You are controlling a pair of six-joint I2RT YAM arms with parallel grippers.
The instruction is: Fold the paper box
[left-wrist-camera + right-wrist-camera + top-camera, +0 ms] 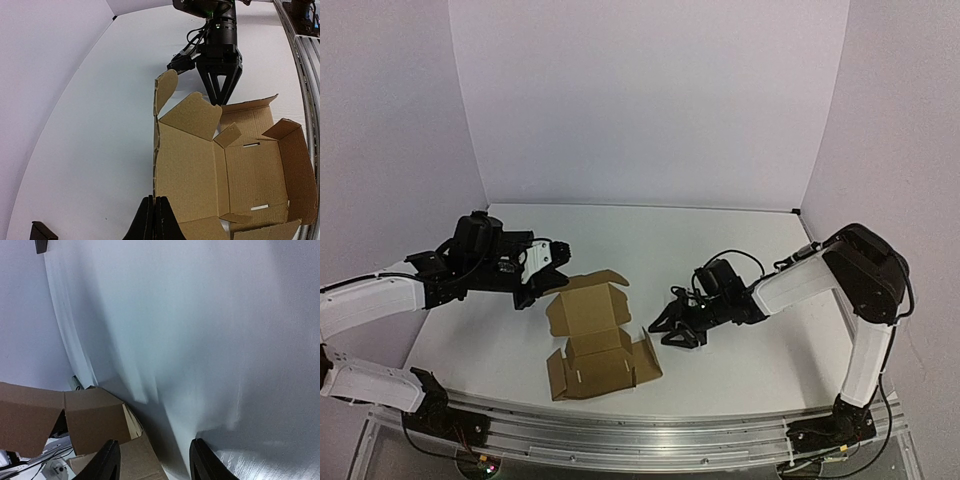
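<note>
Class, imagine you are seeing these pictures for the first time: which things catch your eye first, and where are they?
The brown paper box stands out against the white table, lying half-folded near the front middle with several flaps raised. The left tool is shut at the box's left edge, and the right tool stands open close to its right side.

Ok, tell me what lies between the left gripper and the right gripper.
The partly folded paper box lies between left gripper and right gripper, clearest in the top external view.
</note>
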